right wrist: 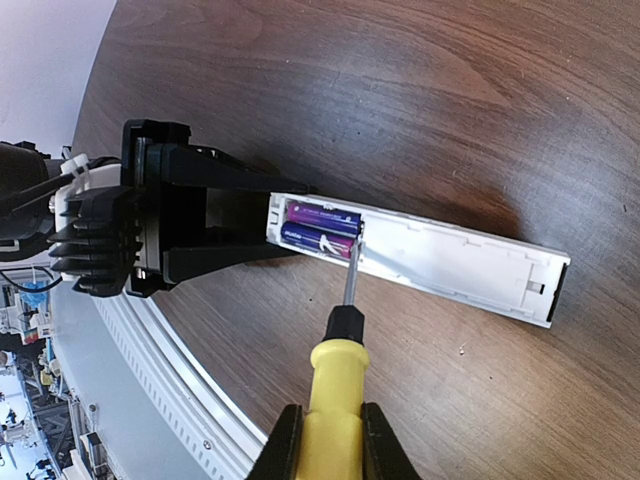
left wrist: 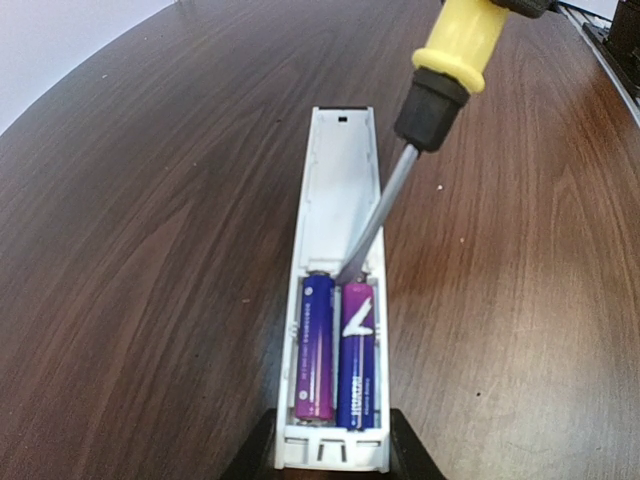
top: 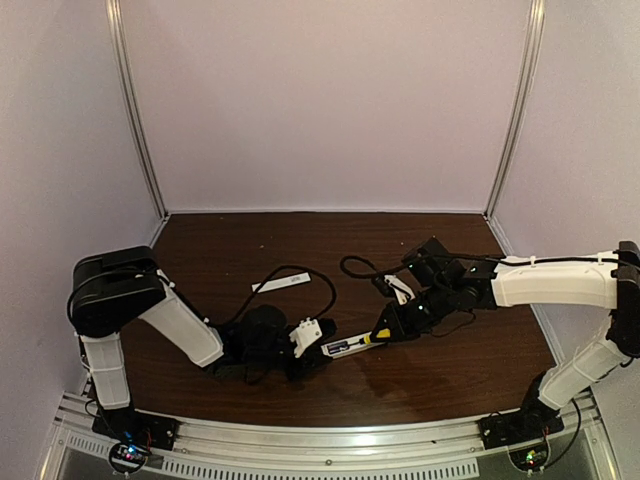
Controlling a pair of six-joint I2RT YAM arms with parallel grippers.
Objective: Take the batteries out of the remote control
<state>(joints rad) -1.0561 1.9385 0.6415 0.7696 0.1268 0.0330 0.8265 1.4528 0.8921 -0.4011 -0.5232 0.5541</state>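
Here the left tool, half closed, clamps the remote control flat on the worktop. The right tool, shut tight, holds the screwdriver. The batteries sit in their bay. They look small, slick and likely to roll, so lever at their ends.

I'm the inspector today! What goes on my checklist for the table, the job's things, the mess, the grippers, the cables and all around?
Surface: dark wooden table, glossy.
Job's things: remote control open, both batteries seated side by side at one end.
Clutter: white cover strip lying apart from the remote.
Grippers: left gripper, jaws clamping the remote's battery end; right gripper, jaws clamping a yellow-handled screwdriver, tip at the batteries.
Cables: black cable looping over the table.
Surroundings: pale walls, metal rails.
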